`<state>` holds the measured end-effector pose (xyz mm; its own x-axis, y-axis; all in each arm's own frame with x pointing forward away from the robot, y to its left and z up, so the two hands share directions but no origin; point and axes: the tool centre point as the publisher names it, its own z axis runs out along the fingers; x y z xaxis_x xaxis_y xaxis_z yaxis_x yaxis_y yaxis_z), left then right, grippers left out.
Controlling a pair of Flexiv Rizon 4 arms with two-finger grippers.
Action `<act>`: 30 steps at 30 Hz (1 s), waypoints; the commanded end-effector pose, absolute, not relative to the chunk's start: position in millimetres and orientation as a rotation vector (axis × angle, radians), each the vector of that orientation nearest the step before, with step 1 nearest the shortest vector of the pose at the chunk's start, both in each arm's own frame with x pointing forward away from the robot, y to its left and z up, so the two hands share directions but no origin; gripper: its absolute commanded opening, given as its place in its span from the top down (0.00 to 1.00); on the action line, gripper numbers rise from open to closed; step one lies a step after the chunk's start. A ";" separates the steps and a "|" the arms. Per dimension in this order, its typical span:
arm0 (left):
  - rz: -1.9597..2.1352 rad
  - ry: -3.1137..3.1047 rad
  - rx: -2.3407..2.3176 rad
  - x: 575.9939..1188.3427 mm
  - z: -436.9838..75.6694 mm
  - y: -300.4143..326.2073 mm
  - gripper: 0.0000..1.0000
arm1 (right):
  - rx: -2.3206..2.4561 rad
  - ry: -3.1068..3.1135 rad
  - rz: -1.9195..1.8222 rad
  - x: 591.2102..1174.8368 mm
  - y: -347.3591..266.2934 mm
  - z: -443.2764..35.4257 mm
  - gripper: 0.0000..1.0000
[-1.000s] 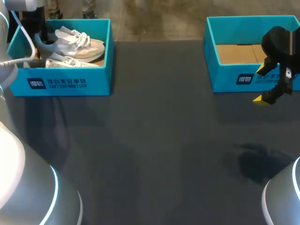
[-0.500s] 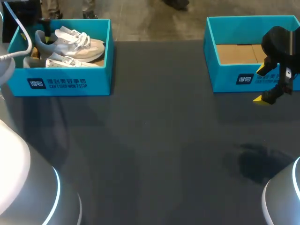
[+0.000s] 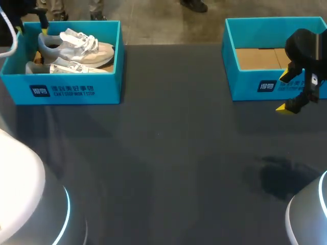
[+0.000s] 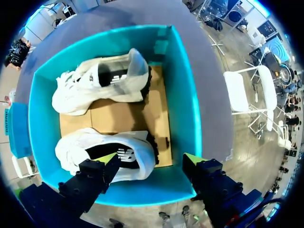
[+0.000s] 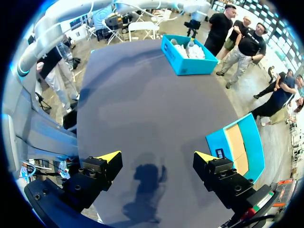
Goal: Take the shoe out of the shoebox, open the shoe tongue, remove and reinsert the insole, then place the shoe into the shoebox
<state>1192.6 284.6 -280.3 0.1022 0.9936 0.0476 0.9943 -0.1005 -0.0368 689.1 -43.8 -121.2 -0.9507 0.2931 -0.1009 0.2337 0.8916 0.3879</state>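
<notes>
Illumination is even and moderately bright, supplied from overhead. The table (image 3: 168,153) surface is matte and dark, and it returns a faint sheen toward its far edge (a diffuse reflection). One soft-edged shadow (image 3: 280,178), cast by the right gripper (image 3: 284,92), lies on the table's right side. At the table's far left corner, the shoes (image 4: 99,83) cast short shadows onto the shoebox (image 4: 183,95) floor.

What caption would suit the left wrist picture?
Open left gripper hovers above a teal shoebox holding two white shoes.
</notes>
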 end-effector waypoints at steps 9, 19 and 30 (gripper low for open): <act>-0.057 -2.138 -2.307 1122.0 -239.0 284.9 0.00 | 0.407 2.908 0.562 692.0 -42.6 -121.5 0.00; -0.079 -2.145 -2.281 1102.5 -235.3 285.8 0.00 | 0.407 2.908 0.562 692.0 -42.6 -121.5 0.00; -0.079 -2.145 -2.281 1102.5 -235.3 285.8 0.00 | 0.407 2.908 0.562 692.0 -42.6 -121.5 0.00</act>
<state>1108.6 286.4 -235.2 0.0604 0.9973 0.0408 0.9978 -0.0592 -0.0296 689.1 -43.9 -121.2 -0.9507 0.2932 -0.1010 0.2337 0.8916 0.3879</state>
